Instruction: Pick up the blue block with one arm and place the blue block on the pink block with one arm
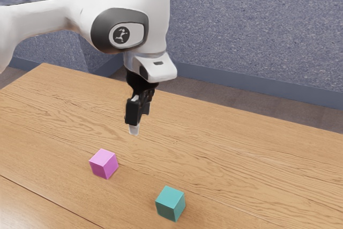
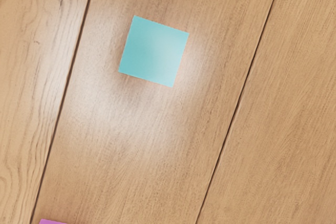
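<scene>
Hovering over the table [image 1: 241, 148], the claw [image 1: 134, 129] is open or closed, I cannot tell.

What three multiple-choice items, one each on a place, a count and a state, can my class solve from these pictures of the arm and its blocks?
1. In the exterior view, where does the pink block lie from the blue block?
A) to its left
B) to its right
C) on top of it

2. How many blocks are on the table?
A) one
B) two
C) three

3. With the gripper above the table, the blue block is:
A) held by it
B) stacked on the pink block
C) resting on the table, untouched

Answers:
1 A: the pink block sits toward the exterior view's left, apart from the blue one.
2 B: one pink, one blue.
3 C: it sits on the wood, and the gripper hangs well away from it.
</scene>
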`<state>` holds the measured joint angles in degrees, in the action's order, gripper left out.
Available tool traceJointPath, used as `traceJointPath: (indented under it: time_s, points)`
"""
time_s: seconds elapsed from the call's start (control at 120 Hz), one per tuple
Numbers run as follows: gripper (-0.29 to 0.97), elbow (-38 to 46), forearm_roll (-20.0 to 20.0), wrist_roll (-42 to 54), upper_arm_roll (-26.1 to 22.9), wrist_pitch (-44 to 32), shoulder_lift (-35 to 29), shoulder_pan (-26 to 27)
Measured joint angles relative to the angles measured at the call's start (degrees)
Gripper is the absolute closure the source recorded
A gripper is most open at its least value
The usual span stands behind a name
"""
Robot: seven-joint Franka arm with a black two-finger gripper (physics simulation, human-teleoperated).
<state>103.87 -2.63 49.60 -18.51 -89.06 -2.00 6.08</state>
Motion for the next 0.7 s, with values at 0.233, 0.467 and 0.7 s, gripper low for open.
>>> traceJointPath:
  time_s: [0.233,0.467,0.7]
  points:
    - [0.00,5.92,1.81,9.80,-2.74,-11.47,4.02,-1.50]
    - [0.00,21.32,7.05,16.58,-3.35,-15.37,-12.25,0.64]
    - [0.00,26.36,14.06,18.20,-6.34,-21.96,-12.42,0.48]
